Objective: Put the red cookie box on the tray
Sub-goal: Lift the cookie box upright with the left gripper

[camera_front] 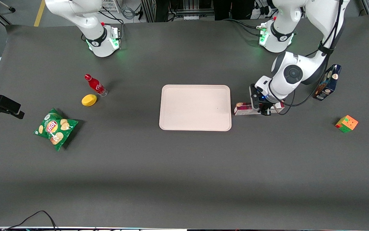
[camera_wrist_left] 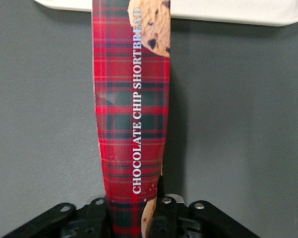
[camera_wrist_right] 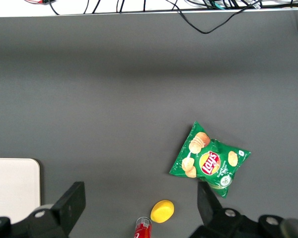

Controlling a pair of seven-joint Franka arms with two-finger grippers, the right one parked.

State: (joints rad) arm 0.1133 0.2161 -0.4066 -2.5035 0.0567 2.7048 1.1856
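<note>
Red cookie box [camera_wrist_left: 131, 114], right of center beside the tray [camera_front: 171, 123], looks light, stiff, crushable; the pincer [camera_front: 264, 110] pinches its narrow sides.

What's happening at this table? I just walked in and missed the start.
The left arm's gripper is down at the red cookie box, its fingers shut on the box's sides. The box lies on the table beside the tray, toward the working arm's end, one end close to the tray's rim. Nothing is on the tray yet.
</note>
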